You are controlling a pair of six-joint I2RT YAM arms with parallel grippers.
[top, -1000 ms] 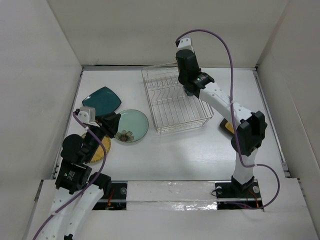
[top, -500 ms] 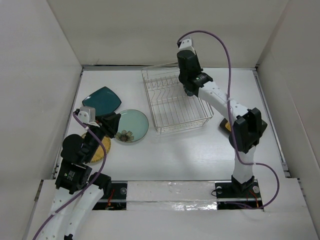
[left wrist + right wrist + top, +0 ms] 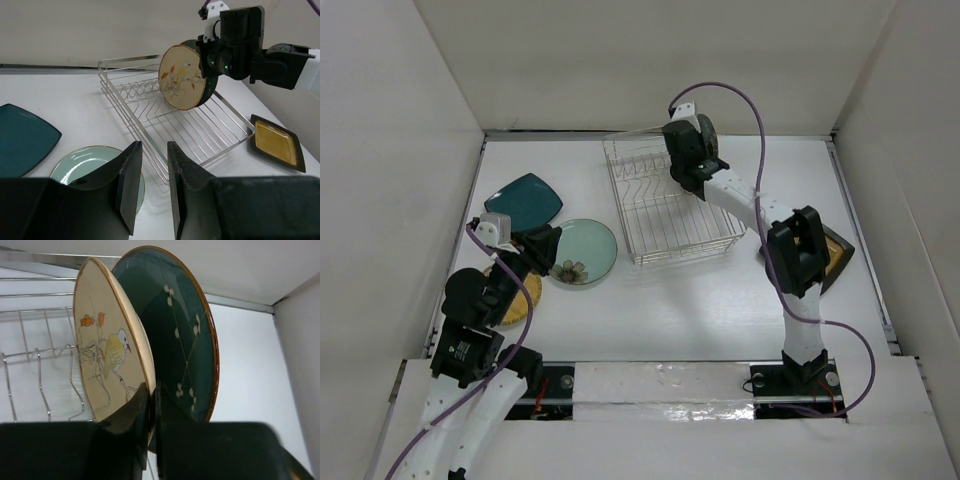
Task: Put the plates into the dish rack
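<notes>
My right gripper (image 3: 151,395) is shut on the rim of the tan round plate with the bird motif (image 3: 105,350), holding it upright over the far side of the dish rack (image 3: 670,205). The teal round plate (image 3: 187,335) stands on edge close behind it; what holds it up is hidden. Both also show in the left wrist view, the tan plate (image 3: 182,77) over the rack (image 3: 165,120). My left gripper (image 3: 153,147) is open and empty near the pale green plate (image 3: 588,248). The teal square plate (image 3: 523,200), the small orange-yellow plate (image 3: 525,297) and the black-rimmed yellow square plate (image 3: 837,256) lie flat on the table.
White walls close in the table on the left, back and right. The right arm (image 3: 790,250) reaches from the near right edge across to the rack. The black-rimmed plate lies right of the rack by the right elbow.
My right gripper has swung left and turned with the tan plate over the rack. Its forearm has shifted, uncovering the black-rimmed yellow plate. The left arm has not moved.
</notes>
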